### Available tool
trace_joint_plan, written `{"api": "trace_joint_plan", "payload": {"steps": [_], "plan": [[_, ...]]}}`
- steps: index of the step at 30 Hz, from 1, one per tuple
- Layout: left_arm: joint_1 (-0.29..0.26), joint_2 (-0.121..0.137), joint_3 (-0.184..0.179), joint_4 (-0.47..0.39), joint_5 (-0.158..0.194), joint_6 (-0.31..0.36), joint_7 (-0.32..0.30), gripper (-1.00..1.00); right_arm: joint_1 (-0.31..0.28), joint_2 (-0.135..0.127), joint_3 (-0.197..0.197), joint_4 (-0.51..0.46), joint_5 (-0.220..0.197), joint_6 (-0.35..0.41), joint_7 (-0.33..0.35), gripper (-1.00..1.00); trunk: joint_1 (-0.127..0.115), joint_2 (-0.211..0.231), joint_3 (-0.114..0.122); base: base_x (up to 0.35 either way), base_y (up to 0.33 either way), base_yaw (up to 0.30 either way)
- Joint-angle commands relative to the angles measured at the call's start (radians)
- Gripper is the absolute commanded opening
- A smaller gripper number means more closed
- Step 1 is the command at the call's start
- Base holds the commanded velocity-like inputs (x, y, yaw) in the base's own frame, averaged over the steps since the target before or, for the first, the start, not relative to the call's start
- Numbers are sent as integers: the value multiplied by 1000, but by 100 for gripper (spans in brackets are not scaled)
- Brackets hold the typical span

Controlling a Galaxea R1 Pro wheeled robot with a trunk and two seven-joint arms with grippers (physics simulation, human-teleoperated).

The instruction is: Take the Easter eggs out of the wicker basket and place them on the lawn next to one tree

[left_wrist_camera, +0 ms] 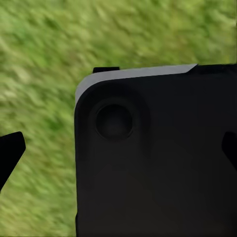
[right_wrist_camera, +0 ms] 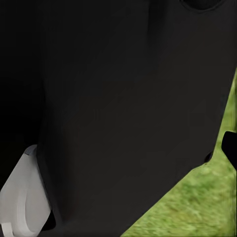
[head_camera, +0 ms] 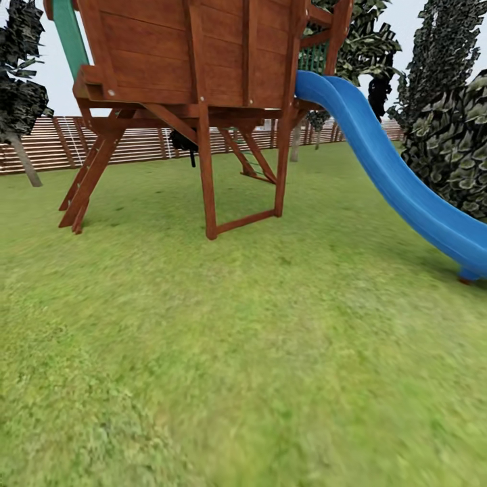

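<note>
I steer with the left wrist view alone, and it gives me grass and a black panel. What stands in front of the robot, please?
Observer: A wooden play tower stands ahead on the lawn.
Operator: Is something attached to it?
Observer: Yes, a blue slide comes down from it toward the head view's right.
Operator: And what is behind it?
Observer: A brown slatted fence runs across behind the tower.
</note>
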Motion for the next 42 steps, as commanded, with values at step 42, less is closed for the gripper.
{"api": "trace_joint_plan", "payload": {"steps": [42], "plan": [[-1,-1,-2,1,-2,-4,0,100,0,0,-3,-1,-5,0,0,100,1,0,-1,334,0,112]]}}
